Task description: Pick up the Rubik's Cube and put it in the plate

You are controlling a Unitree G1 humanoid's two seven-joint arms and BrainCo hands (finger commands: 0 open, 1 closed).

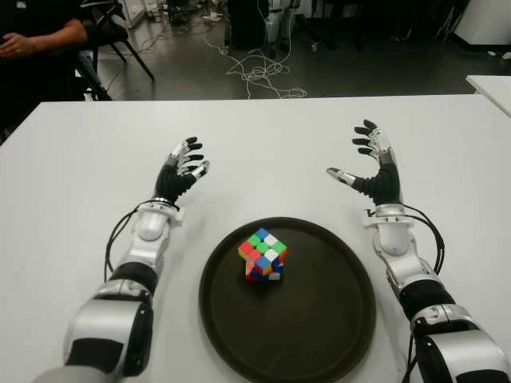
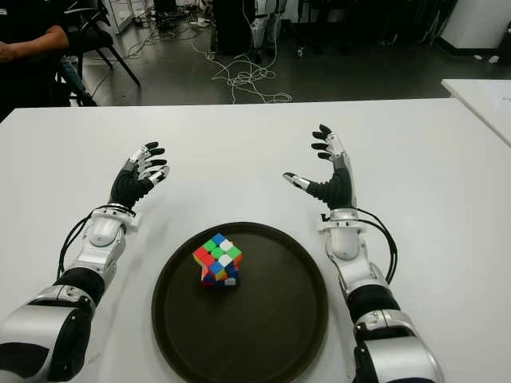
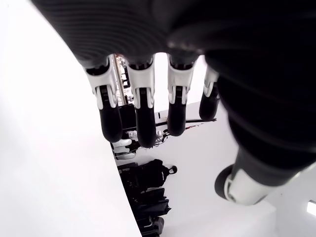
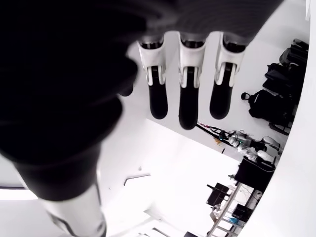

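We are seeing the Rubik's Cube (image 1: 263, 255) sitting inside the dark round plate (image 1: 335, 335), a little toward the plate's far left part and touching neither hand. It is a cube, so no side reads as longer; it is sitting turned, with one vertical edge facing us and its top face showing as a diamond of green, white and blue tiles. The plate is lying on the white table (image 1: 72, 175), near the front edge.

Our left hand (image 1: 182, 171) is showing beyond and to the left of the plate, fingers extended and loosely spread, holding nothing. Our right hand (image 1: 369, 163) is showing beyond and to the right of the plate, palm turned inward, fingers raised and thumb stretched out, also empty. Both wrist views are showing straight fingers with nothing between them.
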